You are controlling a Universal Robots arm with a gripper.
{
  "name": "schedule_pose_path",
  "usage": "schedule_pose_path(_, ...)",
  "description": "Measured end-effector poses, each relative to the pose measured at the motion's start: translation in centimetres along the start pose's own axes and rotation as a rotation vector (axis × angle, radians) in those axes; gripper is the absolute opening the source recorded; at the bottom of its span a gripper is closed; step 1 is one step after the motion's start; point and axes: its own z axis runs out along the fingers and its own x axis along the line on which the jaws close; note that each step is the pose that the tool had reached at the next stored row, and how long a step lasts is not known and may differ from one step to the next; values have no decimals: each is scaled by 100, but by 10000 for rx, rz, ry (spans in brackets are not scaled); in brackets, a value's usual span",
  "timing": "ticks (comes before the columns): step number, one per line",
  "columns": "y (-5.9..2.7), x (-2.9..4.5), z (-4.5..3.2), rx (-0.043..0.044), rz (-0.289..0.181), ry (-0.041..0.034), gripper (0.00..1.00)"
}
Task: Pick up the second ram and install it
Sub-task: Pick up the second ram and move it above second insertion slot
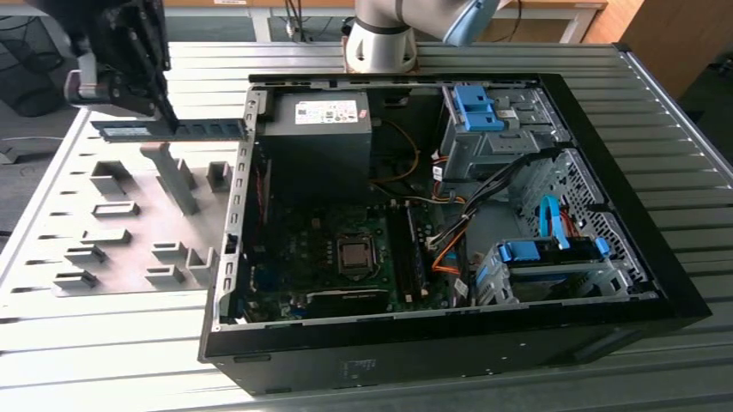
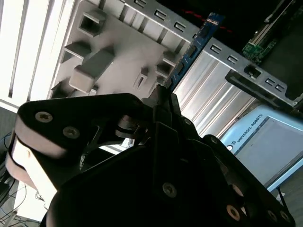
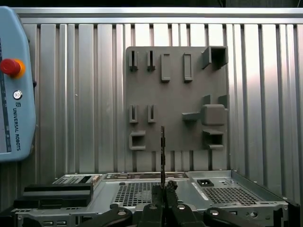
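I see a ribbed metal bench spreading beneath the pincer. An open black computer case lies on the bench just beside the pincer, with its inside facing up. A grey fixture plate with raised blocks sits directly under the pincer, next to the case. A pale blue teach pendant with a red button lies off to one side, well apart from the pincer. The black pincer points down, its tips pinched narrowly onto the second ram. This thin blue stick lies level in the tips, above the plate, and one end reaches close to the case's side wall. In the first wrist view I see it edge-on.
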Motion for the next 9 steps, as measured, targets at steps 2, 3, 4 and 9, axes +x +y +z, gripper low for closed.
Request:
schedule_pose_path(2,-94,-3,-1,-1,-1,0,14)
schedule_pose_path(3,-139,-4,-2,-2,-1,2,14)
schedule_pose_path(4,-184,-6,-2,-1,0,1,14)
schedule_pose_path(9,-411,-13,-5,-2,1,2,14)
